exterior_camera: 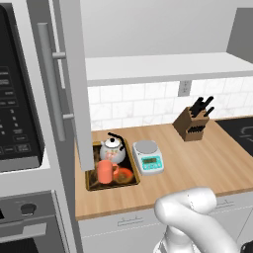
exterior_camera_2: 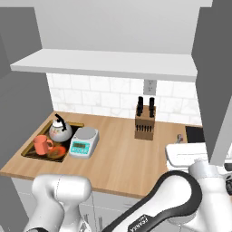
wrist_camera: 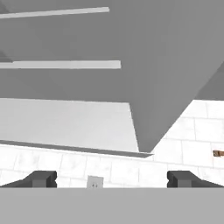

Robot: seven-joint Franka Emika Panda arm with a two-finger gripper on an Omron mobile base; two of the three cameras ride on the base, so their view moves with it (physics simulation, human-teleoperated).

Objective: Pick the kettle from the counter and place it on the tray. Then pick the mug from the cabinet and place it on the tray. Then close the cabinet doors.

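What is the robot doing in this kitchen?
It is tidying up. The kettle and the orange mug already sit on the tray on the wooden counter, next to a white scale. The end effector is open and empty, looking up at the cabinet. A cabinet door is open, so closing the doors is what's left.

The arm (exterior_camera_2: 181, 199) is made of glossy white, rounded shell segments joined by dark grey to black bands at the joints. One black band, seen in the right base view, carries small white lettering along its curve, too small to read fully. In the left base view the arm's upper casing appears as a smooth white bulbous elbow, and in the hand view the fingertips (wrist_camera: 41, 178) are small, dark grey, blocky wedges with flat tops.
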